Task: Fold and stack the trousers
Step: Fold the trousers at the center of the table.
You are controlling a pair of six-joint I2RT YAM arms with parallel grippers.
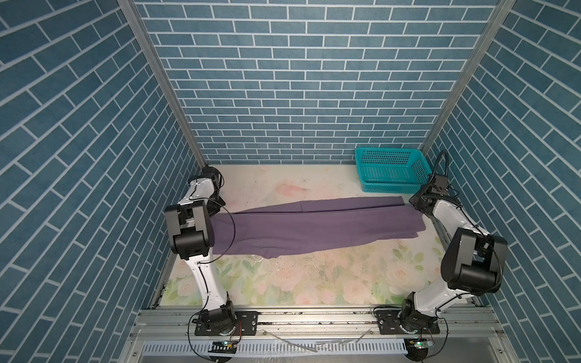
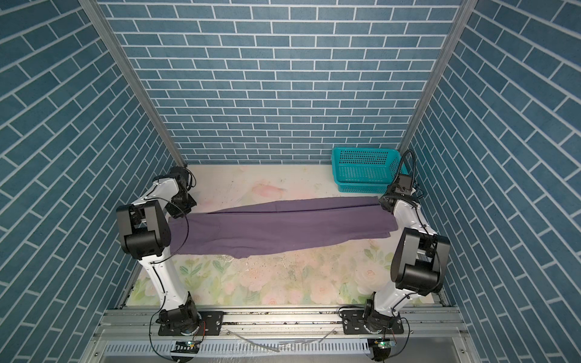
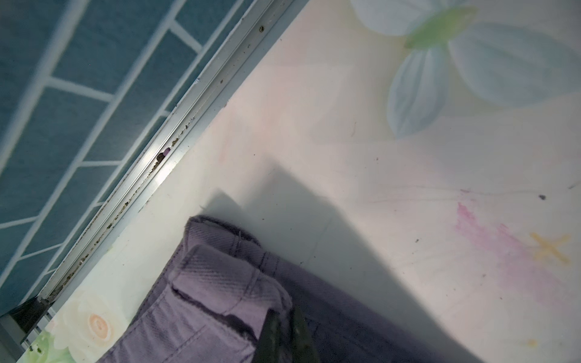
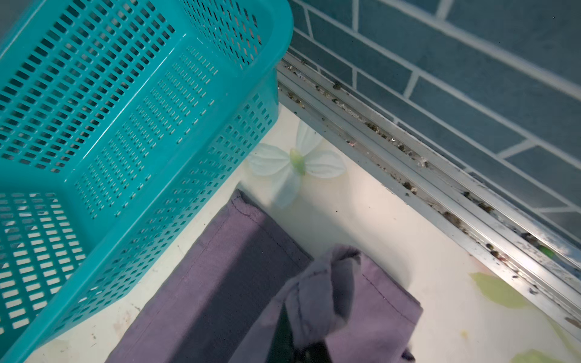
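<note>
Trousers [image 1: 314, 226], mauve, stretch lengthwise across the middle of the floral table [image 1: 283, 283]. At their left end the left gripper [image 3: 284, 323] pinches the waistband. At the right end the right gripper [image 4: 295, 341] pinches bunched hem cloth, near the teal basket [image 1: 390, 169].

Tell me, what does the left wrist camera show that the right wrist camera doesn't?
Only the left wrist view: the thick, seamed waist end of the trousers, pinched by the left fingers, and a pink smear on the table. Only the right wrist view: the teal basket and the stitched leg hems, bunched in the right fingers. Both: gripped purple cloth, the floral table, the blue brick wall and a metal rail.
</note>
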